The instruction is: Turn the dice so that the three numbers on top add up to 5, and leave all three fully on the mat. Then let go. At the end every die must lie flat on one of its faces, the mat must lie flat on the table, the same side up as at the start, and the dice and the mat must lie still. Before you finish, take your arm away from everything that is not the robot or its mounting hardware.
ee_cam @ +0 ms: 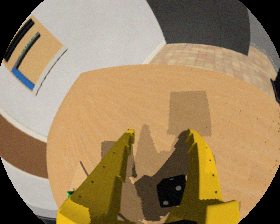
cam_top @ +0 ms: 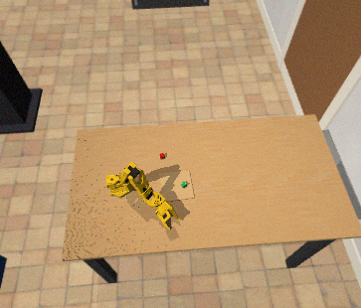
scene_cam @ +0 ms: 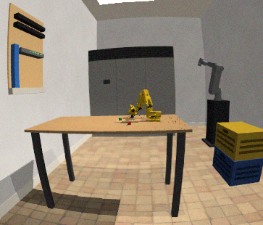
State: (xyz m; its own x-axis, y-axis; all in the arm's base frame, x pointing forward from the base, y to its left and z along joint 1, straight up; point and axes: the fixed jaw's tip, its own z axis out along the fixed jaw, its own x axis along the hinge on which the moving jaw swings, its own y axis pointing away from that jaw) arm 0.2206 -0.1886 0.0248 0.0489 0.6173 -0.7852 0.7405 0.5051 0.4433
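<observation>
My yellow gripper (cam_top: pixel 168 223) is low over the table, in front of the tan mat (cam_top: pixel 180 187), and also shows in the exterior view (scene_cam: pixel 131 115). Its fingers stand partly open. A black die (ee_cam: pixel 171 191) lies between them, close to the right jaw, and I cannot tell if a jaw touches it. A green die (cam_top: pixel 184 184) lies on the mat, and a sliver of it shows just left of the left jaw in the wrist view (ee_cam: pixel 70 193). A red die (cam_top: pixel 162 155) lies on the bare table behind the mat.
The arm's base (cam_top: pixel 116 184) stands left of the mat. The table's front edge (cam_top: pixel 214 245) is a short way in front of the gripper. Stacked yellow and blue crates (scene_cam: pixel 240 152) stand on the floor beside the table.
</observation>
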